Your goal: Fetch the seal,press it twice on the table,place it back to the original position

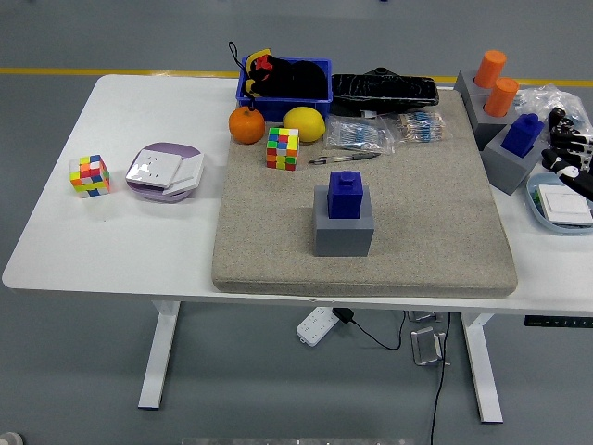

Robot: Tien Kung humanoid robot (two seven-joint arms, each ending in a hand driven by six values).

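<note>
Glossy blue plastic seal (349,195), matt grey base (343,230), rough, perhaps felt mat (435,213).

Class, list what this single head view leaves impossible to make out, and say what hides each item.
- Right hand: cut off by the picture's right edge, so its grip is unreadable.
- Left hand: out of frame.
- Blue bin: its dark contents are too jumbled to identify.
- Blue seal: its stamping face is hidden inside the grey holder.
</note>
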